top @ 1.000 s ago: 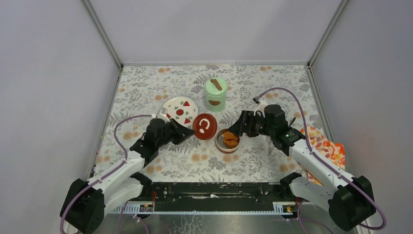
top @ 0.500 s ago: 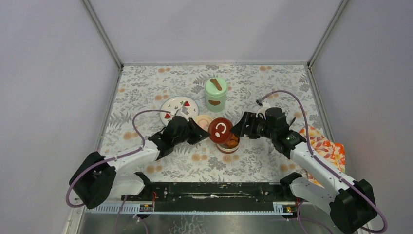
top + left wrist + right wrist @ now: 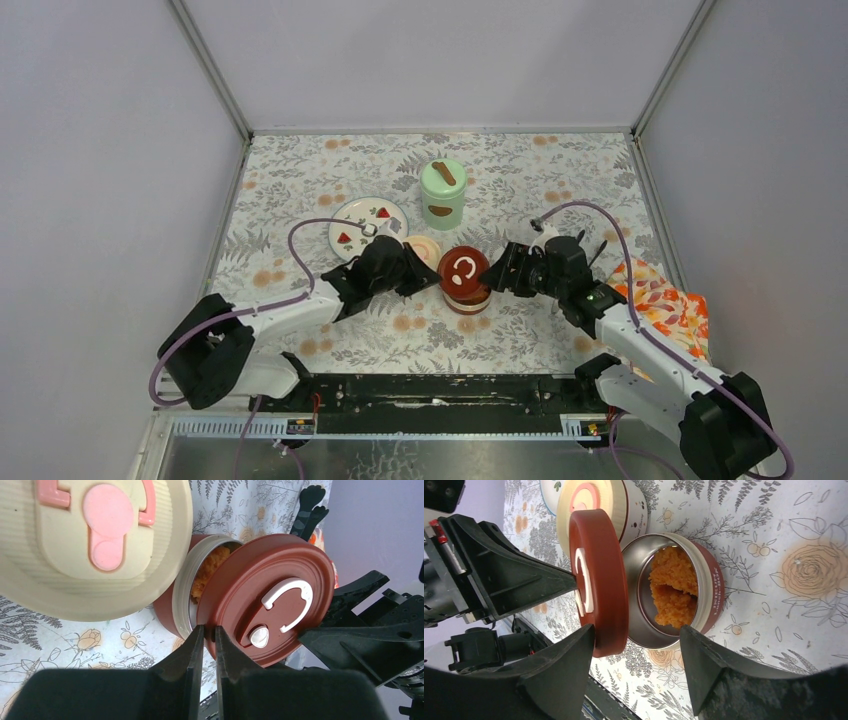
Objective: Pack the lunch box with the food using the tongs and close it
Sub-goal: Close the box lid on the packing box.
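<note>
Left gripper: jaws pressed together on the near rim of the dark-red lid, pinching it. The lid is tilted and leans over the steel bowl, covering only part of the mouth.

Right gripper: fingers spread, one by the lid's edge and one by the bowl's far rim. Contact with either cannot be judged.

View differences:
- The right wrist view looks straight into the bowl, where orange fried chunks fill the far half against a bare steel wall. The lid shows edge-on.
- The left wrist view gives the lid's face, with a white C-shaped handle and a small white knob. Only a sliver of the chunks is visible.
- From above, the lid hides nearly all of the bowl, mid-table between the two grippers.

Other items: a cream-lidded bowl with a pink tab touches or nearly touches the steel bowl on its left. The mint-green jar stands closed behind it, and the fruit-print plate is to the left.

Two dark rounded tips show whole near the top right of the left wrist view, and I cannot identify them.
</note>
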Controlling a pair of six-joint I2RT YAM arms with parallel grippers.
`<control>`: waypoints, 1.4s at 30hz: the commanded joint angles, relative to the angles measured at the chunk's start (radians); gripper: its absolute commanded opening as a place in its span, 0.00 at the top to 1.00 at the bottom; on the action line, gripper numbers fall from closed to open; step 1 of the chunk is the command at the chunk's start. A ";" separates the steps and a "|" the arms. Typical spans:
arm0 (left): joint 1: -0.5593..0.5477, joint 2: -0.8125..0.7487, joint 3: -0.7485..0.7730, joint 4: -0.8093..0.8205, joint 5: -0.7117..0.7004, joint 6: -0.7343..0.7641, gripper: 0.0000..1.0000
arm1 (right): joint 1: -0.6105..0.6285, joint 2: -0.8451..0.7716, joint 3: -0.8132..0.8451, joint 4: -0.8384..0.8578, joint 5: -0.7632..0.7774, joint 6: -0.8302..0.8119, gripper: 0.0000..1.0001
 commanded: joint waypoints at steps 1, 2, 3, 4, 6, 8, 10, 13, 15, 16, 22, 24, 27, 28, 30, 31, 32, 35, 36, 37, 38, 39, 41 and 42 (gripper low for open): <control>-0.010 0.016 0.045 -0.025 -0.036 0.027 1.00 | 0.004 0.003 -0.025 0.135 -0.046 0.039 0.31; -0.011 0.017 0.048 -0.031 -0.036 0.029 1.00 | 0.005 0.006 -0.031 0.151 -0.057 0.042 0.32; -0.013 0.021 0.051 -0.033 -0.037 0.031 1.00 | 0.004 0.014 -0.036 0.168 -0.066 0.046 0.33; -0.013 0.024 0.054 -0.034 -0.034 0.032 1.00 | 0.004 0.020 -0.039 0.180 -0.072 0.049 0.34; -0.015 0.030 0.061 -0.037 -0.031 0.033 1.00 | 0.003 0.034 -0.049 0.207 -0.082 0.054 0.36; -0.016 0.035 0.069 -0.045 -0.031 0.037 1.00 | 0.001 0.046 -0.060 0.238 -0.098 0.062 0.38; -0.018 0.039 0.072 -0.047 -0.029 0.038 1.00 | -0.002 0.055 -0.071 0.265 -0.109 0.069 0.42; -0.018 0.043 0.073 -0.051 -0.029 0.038 1.00 | -0.009 0.058 -0.078 0.281 -0.123 0.074 0.52; -0.018 0.046 0.075 -0.057 -0.029 0.038 1.00 | -0.014 0.052 -0.082 0.285 -0.124 0.074 0.56; -0.018 0.048 0.076 -0.059 -0.029 0.038 1.00 | -0.016 0.048 -0.084 0.285 -0.124 0.075 0.57; -0.018 0.045 0.082 -0.062 -0.025 0.041 0.98 | -0.036 0.044 -0.096 0.297 -0.155 0.092 0.75; -0.018 0.036 0.083 -0.063 -0.028 0.045 0.93 | -0.046 0.053 -0.097 0.301 -0.173 0.108 0.83; -0.019 0.010 0.082 -0.068 -0.043 0.051 0.85 | -0.065 0.071 -0.097 0.303 -0.209 0.134 0.89; -0.018 0.001 0.080 -0.070 -0.046 0.052 0.79 | -0.073 0.077 -0.098 0.304 -0.221 0.143 0.90; -0.018 -0.024 0.073 -0.072 -0.057 0.056 0.69 | -0.090 0.086 -0.097 0.308 -0.251 0.167 0.91; -0.018 -0.037 0.071 -0.072 -0.058 0.056 0.65 | -0.102 0.093 -0.096 0.310 -0.265 0.179 0.92; -0.018 -0.053 0.065 -0.071 -0.059 0.058 0.60 | -0.112 0.099 -0.094 0.309 -0.281 0.191 0.92; -0.019 -0.092 0.052 -0.073 -0.094 0.066 0.46 | -0.153 0.127 -0.092 0.305 -0.337 0.218 0.95; -0.019 -0.103 0.047 -0.073 -0.096 0.068 0.43 | -0.167 0.136 -0.092 0.304 -0.354 0.226 0.96; -0.019 -0.111 0.046 -0.073 -0.097 0.070 0.41 | -0.179 0.145 -0.093 0.304 -0.370 0.234 0.96; -0.018 -0.115 0.044 -0.075 -0.096 0.071 0.39 | -0.188 0.154 -0.091 0.304 -0.385 0.238 0.97; -0.019 -0.116 0.042 -0.075 -0.095 0.071 0.37 | -0.194 0.163 -0.090 0.303 -0.397 0.240 0.97; -0.019 -0.111 0.041 -0.075 -0.090 0.072 0.35 | -0.203 0.178 -0.085 0.294 -0.415 0.241 0.97; -0.019 -0.105 0.041 -0.074 -0.086 0.073 0.34 | -0.207 0.182 -0.085 0.293 -0.422 0.242 0.98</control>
